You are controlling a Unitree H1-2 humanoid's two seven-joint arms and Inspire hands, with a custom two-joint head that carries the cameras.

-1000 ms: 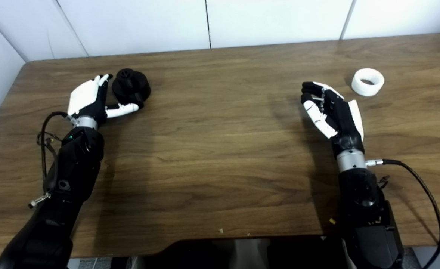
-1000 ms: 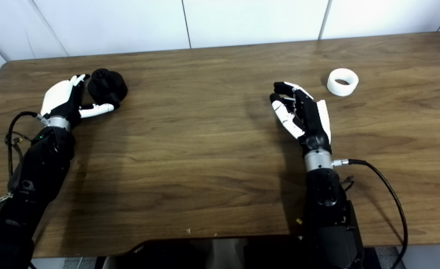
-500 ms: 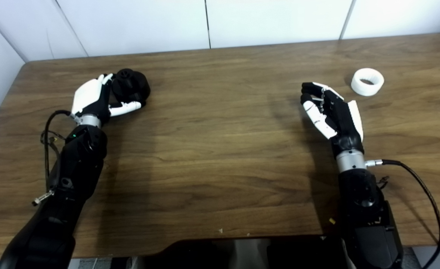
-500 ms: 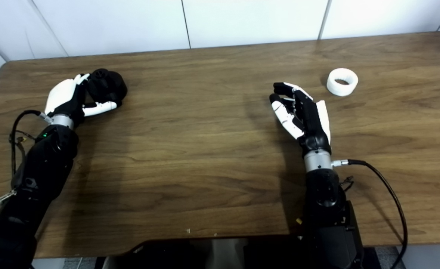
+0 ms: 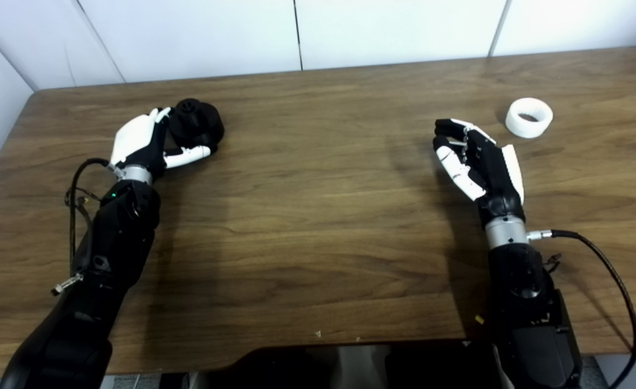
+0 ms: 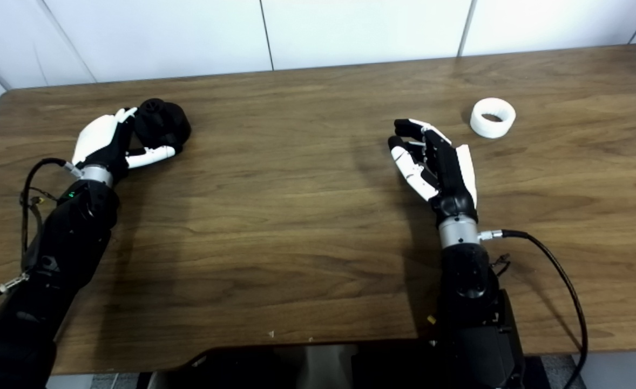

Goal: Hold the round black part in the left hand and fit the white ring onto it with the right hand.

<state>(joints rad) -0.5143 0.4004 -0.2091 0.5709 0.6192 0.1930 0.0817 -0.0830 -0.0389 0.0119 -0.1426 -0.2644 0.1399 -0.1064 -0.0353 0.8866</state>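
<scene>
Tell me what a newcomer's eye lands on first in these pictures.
First the left hand at the table's far left, its fingers and thumb around the round black part, which appears not yet gripped. Next the white ring, lying alone on the brown table at the far right. Between them the right hand hovers part shut and holds nothing, short of the ring.

You have the round black part [image 5: 195, 123] at the far left of the table, its raised hub pointing up, cupped by the left hand [image 5: 144, 141]. The white ring [image 5: 529, 117] lies flat at the far right, opening up, untouched.
</scene>
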